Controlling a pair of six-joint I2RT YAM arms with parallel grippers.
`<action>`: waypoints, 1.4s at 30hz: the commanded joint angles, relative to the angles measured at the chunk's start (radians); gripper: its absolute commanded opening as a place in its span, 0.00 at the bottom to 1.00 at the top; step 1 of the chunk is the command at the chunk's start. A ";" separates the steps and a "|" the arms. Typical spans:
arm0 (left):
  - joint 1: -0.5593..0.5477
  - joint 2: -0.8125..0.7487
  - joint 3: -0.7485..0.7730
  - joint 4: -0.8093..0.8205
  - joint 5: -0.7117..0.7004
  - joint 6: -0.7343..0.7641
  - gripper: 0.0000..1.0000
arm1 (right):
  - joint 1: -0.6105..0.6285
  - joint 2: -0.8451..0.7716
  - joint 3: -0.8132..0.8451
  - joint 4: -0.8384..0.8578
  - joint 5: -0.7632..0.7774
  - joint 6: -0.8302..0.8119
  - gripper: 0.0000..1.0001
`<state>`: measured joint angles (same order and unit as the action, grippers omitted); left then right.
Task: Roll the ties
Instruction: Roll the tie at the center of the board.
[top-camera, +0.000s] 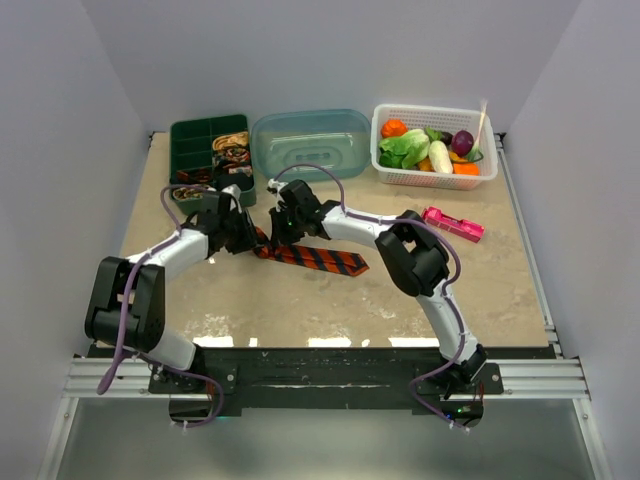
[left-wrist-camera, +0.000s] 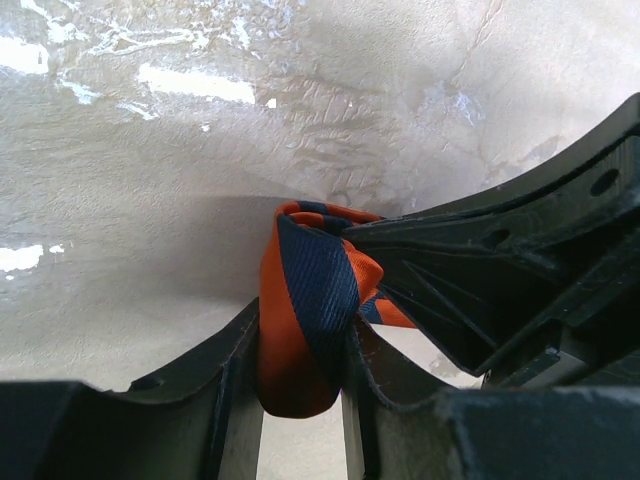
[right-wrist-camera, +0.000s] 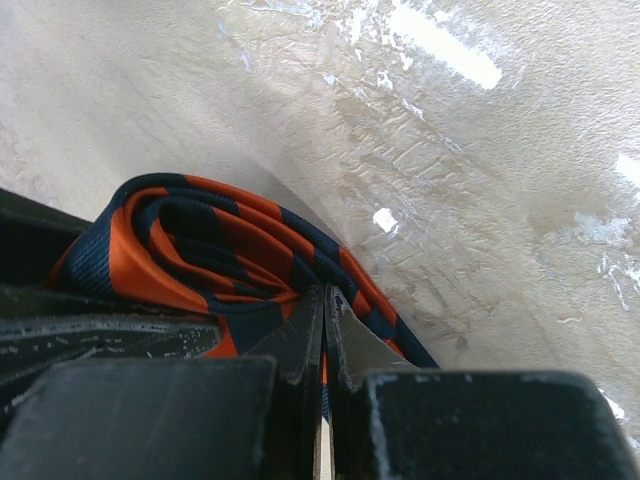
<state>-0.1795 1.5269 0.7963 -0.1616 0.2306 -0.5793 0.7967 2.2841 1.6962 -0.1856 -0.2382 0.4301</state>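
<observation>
As it lies half coiled, orange striped tie (top-camera: 318, 258) is gripped.
Left hand (left-wrist-camera: 300, 345) clamps its coil; right hand (right-wrist-camera: 322, 305) pinches fabric.

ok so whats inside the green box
Small rolled ties fill a few compartments of the green box; the back left ones look empty. The left arm covers its near right corner, so that part is hidden.
</observation>
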 joint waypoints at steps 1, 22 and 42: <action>-0.040 -0.050 0.075 -0.029 -0.123 0.048 0.00 | 0.009 -0.044 0.014 0.012 -0.026 0.027 0.00; -0.176 -0.077 0.123 -0.171 -0.591 0.131 0.00 | -0.051 -0.224 -0.164 0.040 -0.036 0.047 0.00; -0.321 0.139 0.172 -0.128 -0.892 0.168 0.00 | -0.054 -0.224 -0.224 0.012 -0.062 0.033 0.00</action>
<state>-0.4778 1.6337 0.9268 -0.3286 -0.5915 -0.4332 0.7414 2.0983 1.4849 -0.1719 -0.2821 0.4709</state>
